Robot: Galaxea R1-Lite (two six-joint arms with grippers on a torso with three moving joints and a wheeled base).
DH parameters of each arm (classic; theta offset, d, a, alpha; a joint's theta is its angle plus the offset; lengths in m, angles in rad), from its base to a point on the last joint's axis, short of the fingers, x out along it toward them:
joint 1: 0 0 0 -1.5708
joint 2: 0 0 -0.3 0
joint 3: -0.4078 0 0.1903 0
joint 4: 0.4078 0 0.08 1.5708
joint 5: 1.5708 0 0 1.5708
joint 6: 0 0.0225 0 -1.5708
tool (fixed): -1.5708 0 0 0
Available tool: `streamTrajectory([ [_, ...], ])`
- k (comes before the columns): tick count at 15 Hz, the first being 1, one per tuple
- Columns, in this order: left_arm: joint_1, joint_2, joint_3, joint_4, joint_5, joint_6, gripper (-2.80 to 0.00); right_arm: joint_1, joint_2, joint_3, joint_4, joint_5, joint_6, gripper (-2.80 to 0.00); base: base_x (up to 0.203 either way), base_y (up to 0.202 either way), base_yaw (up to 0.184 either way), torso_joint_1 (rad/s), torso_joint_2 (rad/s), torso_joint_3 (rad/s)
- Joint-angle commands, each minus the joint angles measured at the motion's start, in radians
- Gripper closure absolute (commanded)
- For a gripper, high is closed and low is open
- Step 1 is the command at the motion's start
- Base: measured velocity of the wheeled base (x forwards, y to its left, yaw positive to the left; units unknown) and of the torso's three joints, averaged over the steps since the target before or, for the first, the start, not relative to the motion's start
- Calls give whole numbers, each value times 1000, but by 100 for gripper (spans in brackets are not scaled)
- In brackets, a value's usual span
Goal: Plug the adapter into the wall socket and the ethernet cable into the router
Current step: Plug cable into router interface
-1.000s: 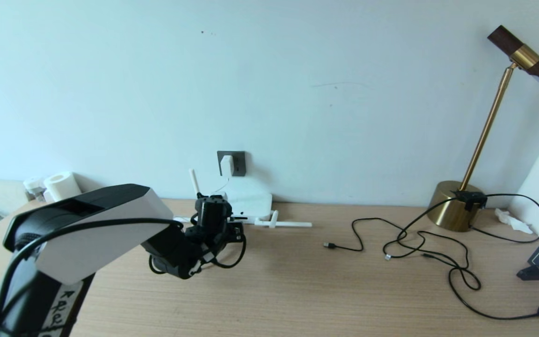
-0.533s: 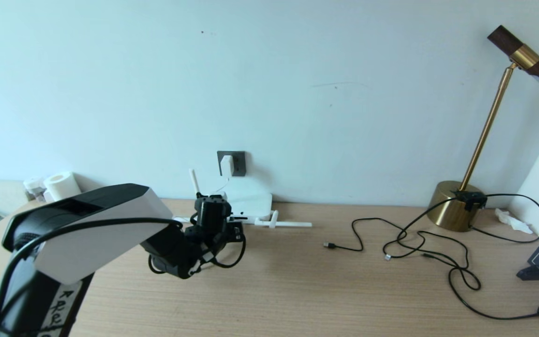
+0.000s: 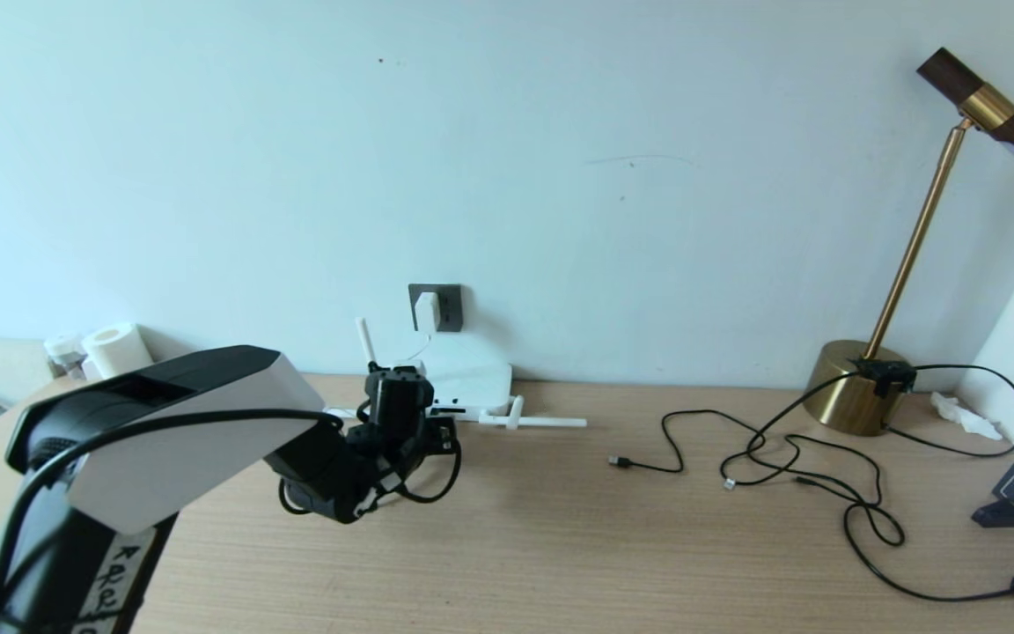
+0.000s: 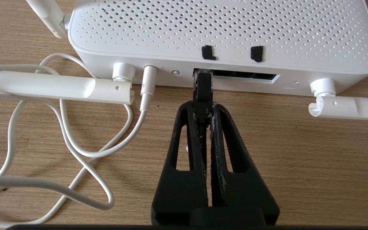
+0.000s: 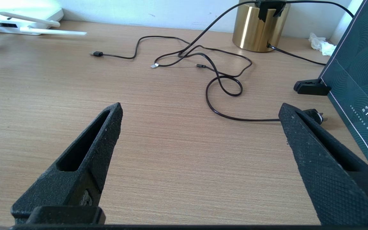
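The white adapter sits in the dark grey wall socket on the wall. Below it the flat white router lies on the table, its port slot facing me. My left gripper is shut on the ethernet cable's black plug. The plug's tip is inside the end of the port slot nearest the round white power plug. The ethernet cable loops under the left gripper. My right gripper is open above bare table, holding nothing.
The adapter's thin white cord curls beside the router, and white antennas lie flat along its front. Thin black cables, a brass lamp base and a dark box occupy the right side. A paper roll stands far left.
Almost nothing: my left gripper with the plug has crept very slightly toward the router. The right gripper has stayed open.
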Motion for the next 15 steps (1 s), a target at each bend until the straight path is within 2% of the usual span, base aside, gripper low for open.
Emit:
streamTrajectory([
  [1, 2, 2, -2, -4, 3, -2, 0, 0, 2, 0, 1, 1, 0, -280, 0, 0, 0, 0, 0, 0],
  [15, 0, 5, -32, 30, 1, -2, 0, 0, 2, 0, 1, 1, 0, -280, 0, 0, 0, 0, 0, 0],
])
